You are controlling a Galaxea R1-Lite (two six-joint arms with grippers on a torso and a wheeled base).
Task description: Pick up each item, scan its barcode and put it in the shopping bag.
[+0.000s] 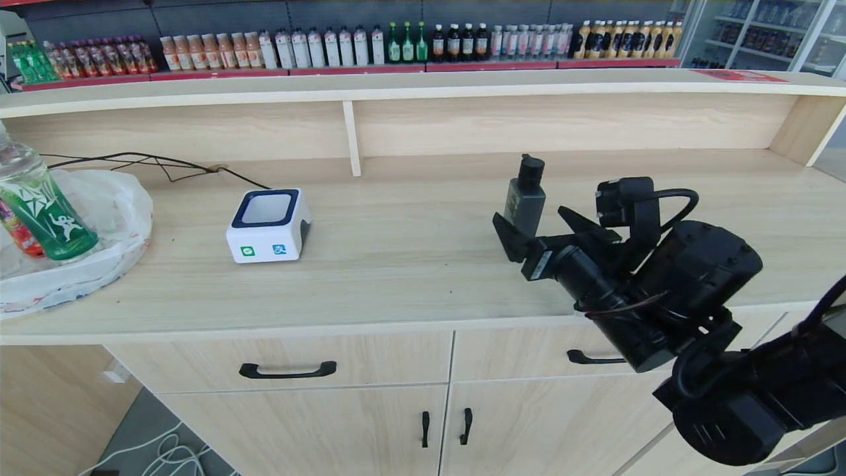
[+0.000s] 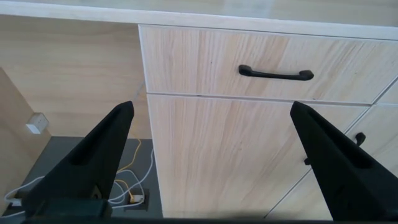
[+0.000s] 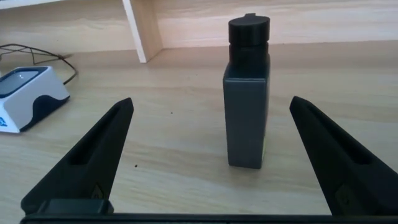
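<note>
The right pincer (image 1: 529, 215) (image 3: 211, 102) is spread wide over the right part of the wooden counter (image 1: 410, 264), its two black fingers (image 3: 93, 155) splayed to either side of a dark bottle (image 1: 525, 195) (image 3: 247, 106) and neither one touching it. That bottle is a squarish grey-black thing with a round black cap; it stands upright on the counter, a little nearer than the raised back ledge and well to the right of the scanner (image 1: 268, 225) (image 3: 28, 96). The scanner is a small white box with a dark-framed window on top, sitting left of the middle, and a thin black cable (image 1: 152, 158) runs along the far side of the counter, left of it. At the far left edge the white plastic shopping bag (image 1: 125, 205) lies slumped open on the counter, with a green bottle (image 1: 39, 205) standing in it and something red (image 1: 20, 238) tucked just behind that. The left pincer (image 2: 211, 106) is out in front of the counter, higher than its top, also gaping wide and holding nothing, facing the cabinet front where a black drawer handle (image 2: 275, 73) (image 1: 287, 370) sits above a plain door. Beyond the counter a long shelf (image 1: 396, 43) carries a row of drinks bottles along the back wall.
</note>
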